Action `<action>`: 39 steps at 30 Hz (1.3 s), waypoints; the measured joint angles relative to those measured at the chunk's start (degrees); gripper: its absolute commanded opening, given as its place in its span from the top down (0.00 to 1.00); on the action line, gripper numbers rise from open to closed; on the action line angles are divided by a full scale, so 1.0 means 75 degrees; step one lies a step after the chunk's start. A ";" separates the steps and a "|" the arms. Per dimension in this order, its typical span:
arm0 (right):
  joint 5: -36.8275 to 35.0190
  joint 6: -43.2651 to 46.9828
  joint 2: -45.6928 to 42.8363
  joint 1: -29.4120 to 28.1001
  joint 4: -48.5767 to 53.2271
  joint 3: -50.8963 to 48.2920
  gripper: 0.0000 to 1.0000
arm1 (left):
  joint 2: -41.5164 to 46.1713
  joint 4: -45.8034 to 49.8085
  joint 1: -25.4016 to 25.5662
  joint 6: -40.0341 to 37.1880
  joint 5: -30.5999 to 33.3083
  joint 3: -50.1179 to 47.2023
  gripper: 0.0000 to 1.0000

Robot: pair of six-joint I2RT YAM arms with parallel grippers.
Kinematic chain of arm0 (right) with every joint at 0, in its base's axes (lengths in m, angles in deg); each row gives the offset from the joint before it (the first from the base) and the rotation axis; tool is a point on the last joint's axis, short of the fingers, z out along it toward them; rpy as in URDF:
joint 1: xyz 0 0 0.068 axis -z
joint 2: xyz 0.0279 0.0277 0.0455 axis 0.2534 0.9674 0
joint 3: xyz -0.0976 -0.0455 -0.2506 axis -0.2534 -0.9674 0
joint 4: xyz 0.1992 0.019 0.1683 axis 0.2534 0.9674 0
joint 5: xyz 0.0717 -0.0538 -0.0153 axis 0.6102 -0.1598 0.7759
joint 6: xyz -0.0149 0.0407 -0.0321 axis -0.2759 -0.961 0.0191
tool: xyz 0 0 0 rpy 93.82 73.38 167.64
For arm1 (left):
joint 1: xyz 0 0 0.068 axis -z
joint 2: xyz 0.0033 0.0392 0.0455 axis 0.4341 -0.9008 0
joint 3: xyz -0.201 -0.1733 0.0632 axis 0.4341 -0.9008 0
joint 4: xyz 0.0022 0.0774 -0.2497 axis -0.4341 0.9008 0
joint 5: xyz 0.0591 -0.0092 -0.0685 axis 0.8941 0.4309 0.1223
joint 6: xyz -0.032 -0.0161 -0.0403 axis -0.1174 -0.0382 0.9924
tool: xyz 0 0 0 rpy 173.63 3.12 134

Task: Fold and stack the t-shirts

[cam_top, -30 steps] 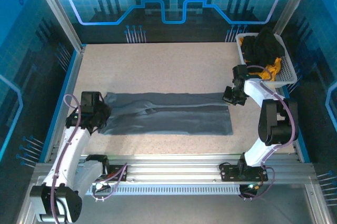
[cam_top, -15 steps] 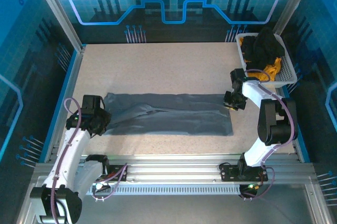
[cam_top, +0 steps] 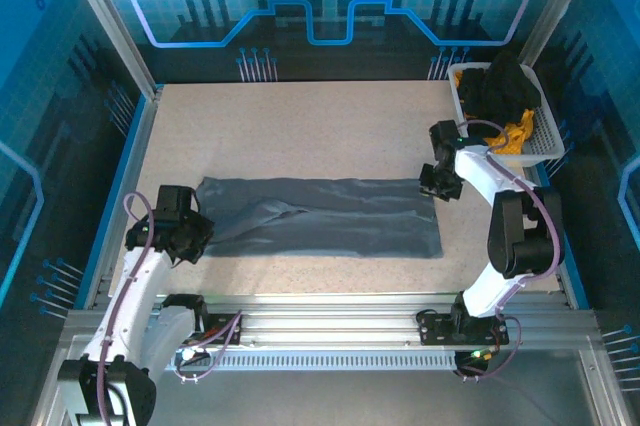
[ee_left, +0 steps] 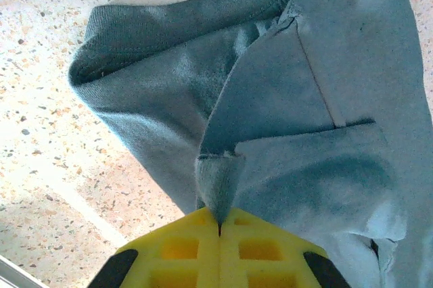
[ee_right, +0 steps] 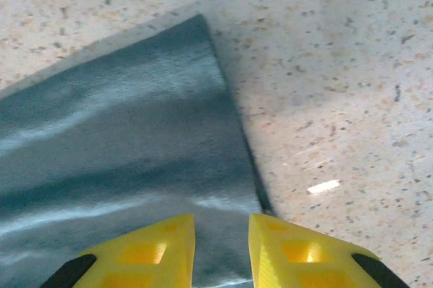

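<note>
Pinching a slate-grey t-shirt [ee_left: 304, 99] fold at its tips, the left gripper [ee_left: 218, 220] is clenched: plain wrist-on, hidden overhead. The right gripper [ee_right: 222, 234] gapes, released, above the cloth's edge.

Bright, even light on the table [cam_top: 330, 126]; the slate-grey t-shirt [ee_right: 122, 132] casts a thin shadow, with a small glare spot nearby.

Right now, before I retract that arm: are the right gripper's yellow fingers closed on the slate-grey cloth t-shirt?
No: the right gripper stands with fingers apart, and the slate-grey cloth t-shirt lies flat under the gap.
</note>
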 measured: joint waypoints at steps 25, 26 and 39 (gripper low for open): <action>0.0708 -0.0822 0.1673 -0.0385 0.0370 0.1075 0.78 | -0.5441 -0.1524 -0.0289 -0.0041 -0.0446 0.3378 0.80; 0.0705 -0.0822 0.1874 -0.0370 0.0460 0.1227 0.78 | -0.5896 -0.1620 -0.0341 -0.0055 -0.0557 0.3550 0.81; 0.1271 -0.0583 0.4319 0.0187 0.2515 0.4540 0.76 | -0.9393 -0.1475 -0.1043 -0.0647 -0.2066 0.5965 0.84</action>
